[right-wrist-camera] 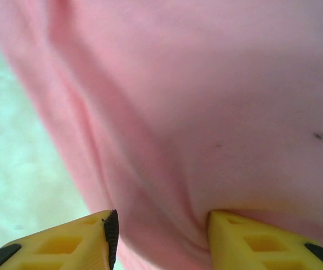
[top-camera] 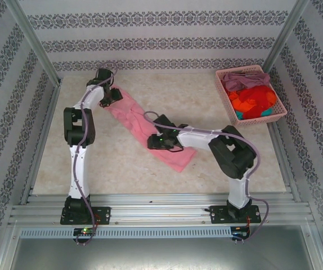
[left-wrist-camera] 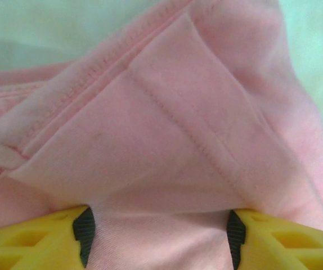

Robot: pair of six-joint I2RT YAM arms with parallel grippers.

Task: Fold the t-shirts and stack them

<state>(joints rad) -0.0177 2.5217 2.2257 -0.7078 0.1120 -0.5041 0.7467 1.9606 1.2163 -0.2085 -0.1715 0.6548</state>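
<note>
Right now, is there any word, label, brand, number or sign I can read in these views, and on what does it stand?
No readable text anywhere.
light pink t-shirt: plain, no print or tag showing.
pink basket and the orange-red shirts in it: no lettering.
wallpaper: bands of ornament, not letters.
arm bases: any marking too small to read.

Light pink t-shirt (top-camera: 126,117): bunched into a long, creased band, lying flat and diagonal from far left toward centre. Dusty mauve t-shirt (top-camera: 246,79), orange-red t-shirt (top-camera: 254,101) and teal t-shirt (top-camera: 268,117): crumpled together in the pink basket (top-camera: 224,98) at far right.
</note>
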